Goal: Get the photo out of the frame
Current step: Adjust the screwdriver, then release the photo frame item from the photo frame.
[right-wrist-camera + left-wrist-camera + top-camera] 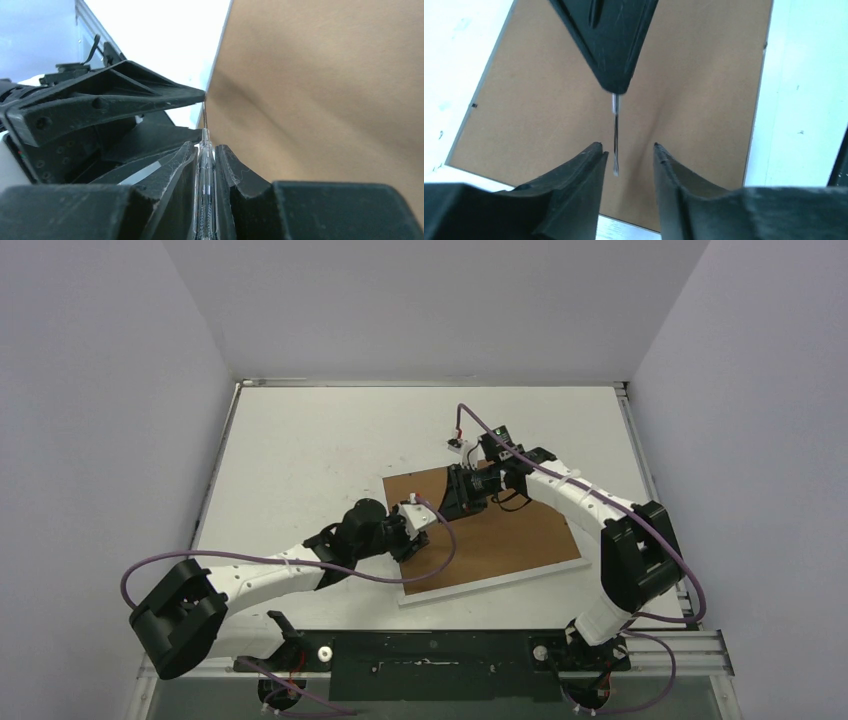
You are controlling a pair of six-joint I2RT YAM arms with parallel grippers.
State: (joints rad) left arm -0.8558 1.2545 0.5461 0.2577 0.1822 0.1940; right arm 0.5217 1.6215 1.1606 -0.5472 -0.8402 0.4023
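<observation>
The frame (500,579) lies face down on the table, its brown backing board (500,535) up. The photo is hidden under the board. My right gripper (455,495) is shut on a clear-handled screwdriver (206,200) and holds it over the board's left part. In the left wrist view the thin metal blade (615,135) points down between the fingers of my left gripper (626,147), which is open and empty just above the board (704,100). My left gripper (415,525) sits at the board's left edge, close to the right one. The right wrist view shows the board (325,90) too.
Small black retaining tabs sit at the board's edges (474,105) (765,45). The white table (320,440) stretches to the left and back, with grey walls on three sides. A purple cable (445,540) loops over the board from my left arm.
</observation>
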